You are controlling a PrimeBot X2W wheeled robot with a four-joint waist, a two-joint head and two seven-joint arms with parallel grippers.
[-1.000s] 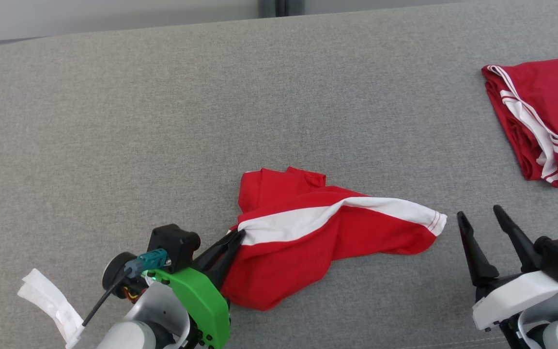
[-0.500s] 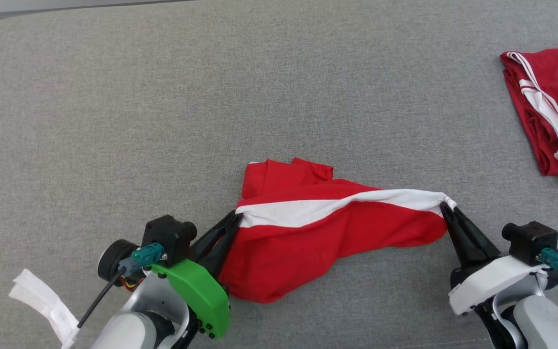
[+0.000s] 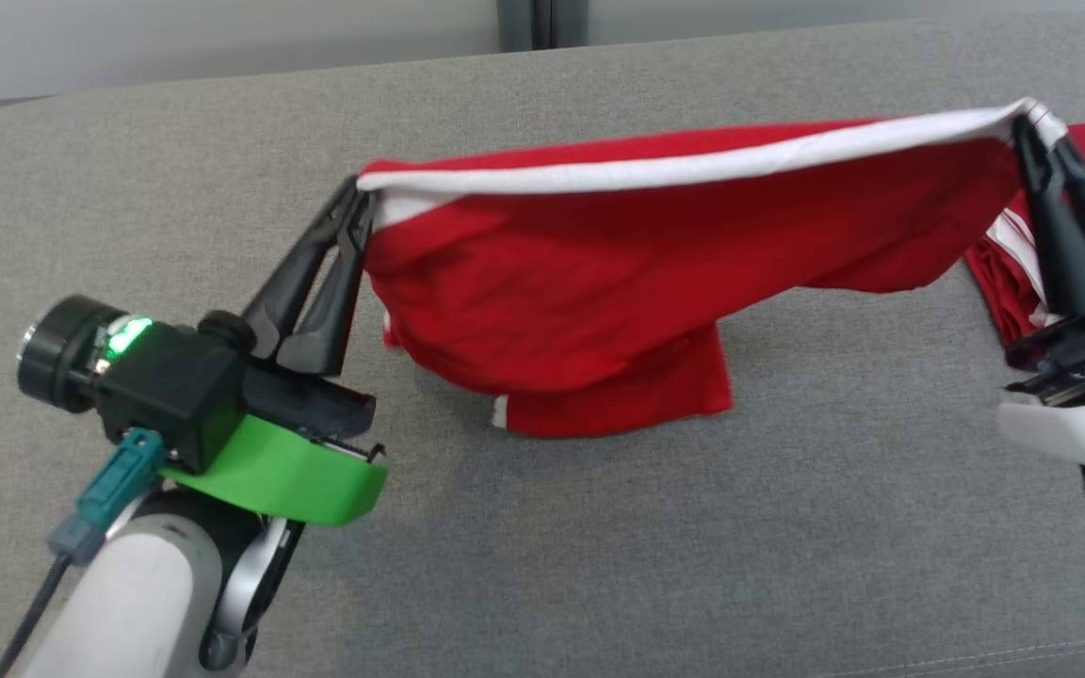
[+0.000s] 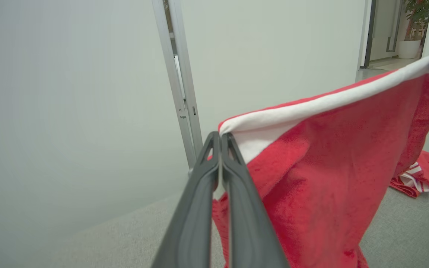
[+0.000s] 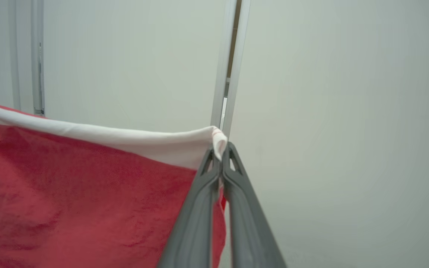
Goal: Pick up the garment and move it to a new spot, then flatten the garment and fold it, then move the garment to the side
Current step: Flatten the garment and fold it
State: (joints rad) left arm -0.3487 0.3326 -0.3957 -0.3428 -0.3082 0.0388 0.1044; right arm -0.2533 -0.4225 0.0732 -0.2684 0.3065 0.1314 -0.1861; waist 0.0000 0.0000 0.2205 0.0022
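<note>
The garment (image 3: 637, 273) is red with a white band along its top edge, and it hangs stretched in the air between both grippers above the grey surface. My left gripper (image 3: 357, 191) is shut on the garment's left corner, seen close in the left wrist view (image 4: 221, 136). At the other end my right gripper (image 3: 1032, 121) is shut on the right corner of the white band (image 5: 220, 147). The garment's lower part (image 3: 613, 400) sags down toward the surface; I cannot tell if it touches.
A second red garment with white stripes (image 3: 1009, 268) lies on the grey surface (image 3: 599, 546) at the far right, partly hidden behind my right gripper; it also lies low at the right in the left wrist view (image 4: 415, 176). A pale wall stands beyond the far edge.
My right gripper closed on the white band's right end. Both grippers then lifted the garment off the surface and pulled it apart, so it now hangs stretched. The head camera shifted too.
</note>
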